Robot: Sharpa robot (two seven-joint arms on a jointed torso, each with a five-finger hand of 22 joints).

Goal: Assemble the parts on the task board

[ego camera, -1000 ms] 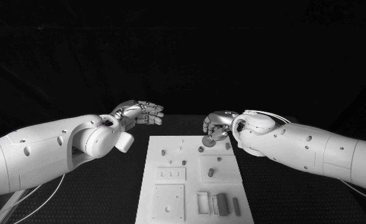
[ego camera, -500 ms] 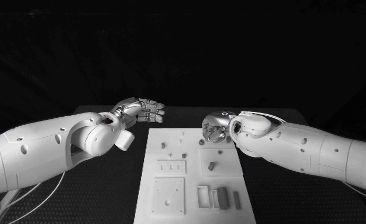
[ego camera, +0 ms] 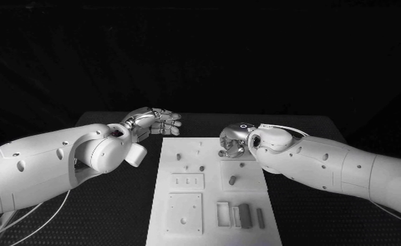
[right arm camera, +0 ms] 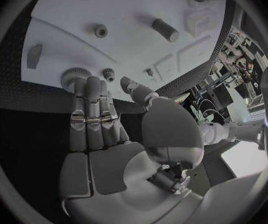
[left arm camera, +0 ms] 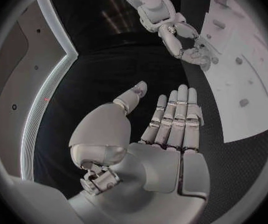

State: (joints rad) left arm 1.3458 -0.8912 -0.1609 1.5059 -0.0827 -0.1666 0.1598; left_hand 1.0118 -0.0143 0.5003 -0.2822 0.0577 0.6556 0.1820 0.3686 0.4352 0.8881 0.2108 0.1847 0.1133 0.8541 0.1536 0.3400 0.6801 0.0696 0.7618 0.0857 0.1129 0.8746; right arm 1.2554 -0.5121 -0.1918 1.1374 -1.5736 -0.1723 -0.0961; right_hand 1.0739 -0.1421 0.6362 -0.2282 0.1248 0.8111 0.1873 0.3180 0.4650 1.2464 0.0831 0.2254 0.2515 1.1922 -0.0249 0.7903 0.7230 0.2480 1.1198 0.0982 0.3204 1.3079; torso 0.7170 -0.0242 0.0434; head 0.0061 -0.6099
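Observation:
The white task board (ego camera: 209, 191) lies lengthways in the middle of the black table. My right hand (ego camera: 234, 140) hovers low over its far right corner. In the right wrist view the fingers (right arm camera: 89, 109) are stretched out and their tips touch a large grey gear (right arm camera: 71, 77) lying flat on the board. A small gear (right arm camera: 109, 74) sits beside it, close to the thumb. My left hand (ego camera: 155, 121) hangs off the board's far left corner, fingers straight, thumb apart, holding nothing (left arm camera: 171, 119).
Grey pegs stand on the board (ego camera: 232, 180) (ego camera: 201, 168) (ego camera: 178, 156). Two grey bars (ego camera: 244, 216) (ego camera: 260, 217) lie beside a rectangular slot near the front edge. A thick peg (right arm camera: 165, 30) lies farther along the board from the right hand.
The camera has shifted. The gear lay under my right hand's fingers a second ago; it still lies on the board at the fingertips. The left hand has kept its pose.

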